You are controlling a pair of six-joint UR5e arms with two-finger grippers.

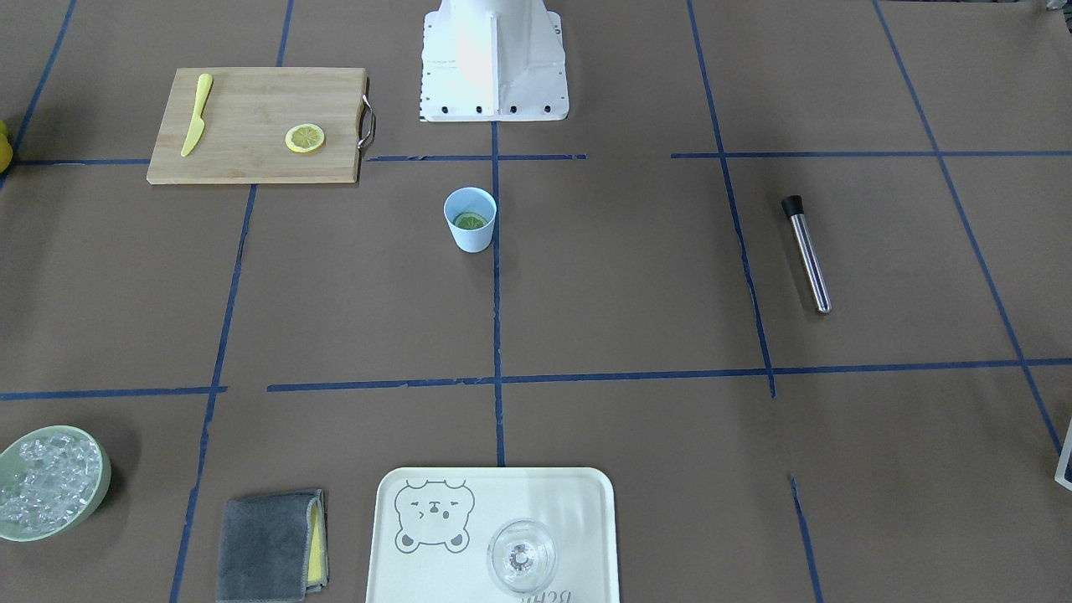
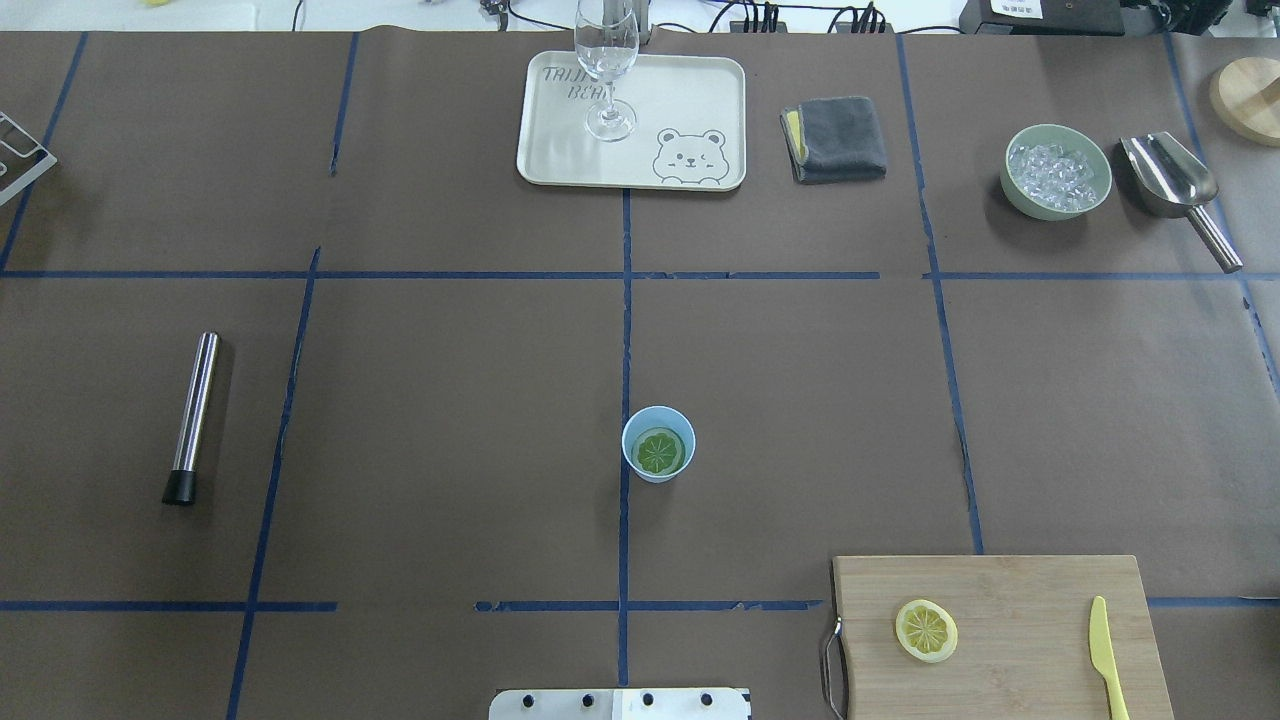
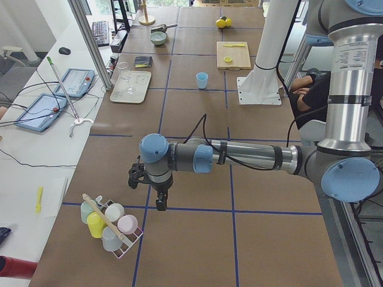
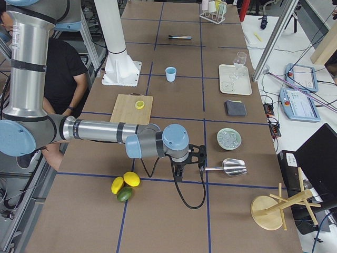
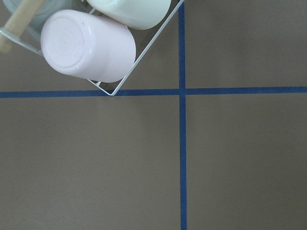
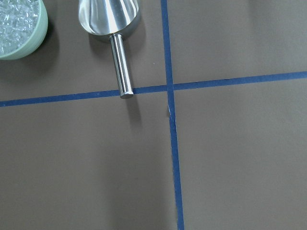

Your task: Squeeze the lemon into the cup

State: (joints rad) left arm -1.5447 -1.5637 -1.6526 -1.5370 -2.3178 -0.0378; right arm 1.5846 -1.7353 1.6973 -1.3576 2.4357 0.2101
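Observation:
The light-blue cup point(image 1: 471, 241) stands upright near the table's middle, also in the overhead view point(image 2: 633, 464). One green lime slice point(image 2: 660, 451) lies flat inside it. A yellow lemon slice point(image 1: 305, 138) lies on the wooden cutting board point(image 2: 1010, 620). My left gripper point(image 3: 159, 203) hangs far off at the table's end beside a cup rack. My right gripper point(image 4: 180, 169) hangs at the other end near a metal scoop. Both show only in side views, so I cannot tell whether they are open or shut.
A yellow plastic knife point(image 1: 197, 115) lies on the board. A clear glass point(image 2: 606, 60) stands on the bear tray point(image 2: 700, 90). Also here are a grey cloth point(image 2: 835, 138), a green bowl of ice point(image 2: 1057, 170), the scoop point(image 2: 1175, 190), a steel muddler point(image 2: 192, 415) and the cup rack point(image 5: 91, 43).

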